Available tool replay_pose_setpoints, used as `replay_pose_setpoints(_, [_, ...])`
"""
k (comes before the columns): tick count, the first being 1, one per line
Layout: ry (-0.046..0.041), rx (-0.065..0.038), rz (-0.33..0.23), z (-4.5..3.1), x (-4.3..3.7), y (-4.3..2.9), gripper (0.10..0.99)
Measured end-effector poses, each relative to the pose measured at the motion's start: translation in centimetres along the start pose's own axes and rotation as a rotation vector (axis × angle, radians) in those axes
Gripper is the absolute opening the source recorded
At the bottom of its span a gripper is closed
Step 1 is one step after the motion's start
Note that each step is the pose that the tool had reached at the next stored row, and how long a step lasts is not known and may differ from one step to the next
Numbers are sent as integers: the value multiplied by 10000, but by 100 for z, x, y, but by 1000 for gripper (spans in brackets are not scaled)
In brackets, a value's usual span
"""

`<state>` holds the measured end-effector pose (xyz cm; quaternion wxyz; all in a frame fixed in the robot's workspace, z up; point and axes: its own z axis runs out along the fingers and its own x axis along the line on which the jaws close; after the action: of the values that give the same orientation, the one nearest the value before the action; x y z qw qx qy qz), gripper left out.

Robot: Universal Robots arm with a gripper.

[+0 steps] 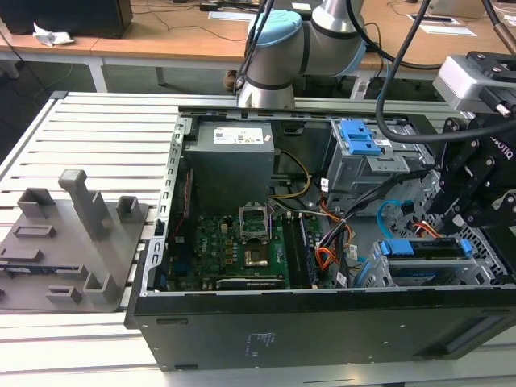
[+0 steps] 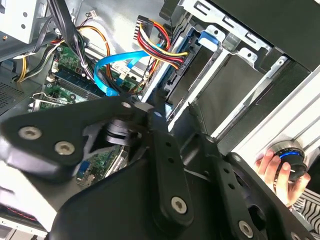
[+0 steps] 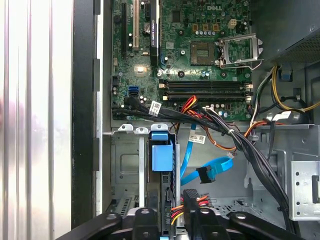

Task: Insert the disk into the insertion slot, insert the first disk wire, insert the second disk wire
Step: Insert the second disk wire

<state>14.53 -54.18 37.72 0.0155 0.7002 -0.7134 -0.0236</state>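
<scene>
Slatted aluminium table (image 1: 97, 129) carries open black computer case (image 1: 322, 326), laid on side, interior facing up. Grey fixture plate (image 1: 48, 270) with upright blocks rests just beside case, on exterior view's left.

The low silver-grey perforated drive bay (image 3: 125, 170) is dull sheet metal. The thin flat light-blue cable (image 3: 220, 164) looks smooth, glossy plastic; the bright blue disk caddy (image 1: 427, 248), matt plastic.

We see the gripper (image 1: 468, 201) cut off by the exterior view's right edge. In the second wrist view its black linkage hides part of the motherboard (image 2: 60, 92) and one end of the light-blue data cable (image 2: 122, 58); a person's hand (image 2: 277, 177) is in plain view.
</scene>
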Motion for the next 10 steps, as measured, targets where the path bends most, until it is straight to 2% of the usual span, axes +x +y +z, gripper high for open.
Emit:
replay_pose_setpoints(1, [1, 0, 0, 0, 0, 0, 361])
replay_pose_setpoints(3, [-1, 0, 0, 0, -5, 1, 361])
replay_pose_setpoints(7, [0, 0, 0, 1, -109, 3, 361])
replay_pose_setpoints(8, [0, 0, 0, 2, -160, 3, 361])
replay_pose_setpoints(10, [-1, 0, -1, 3, -188, 4, 361])
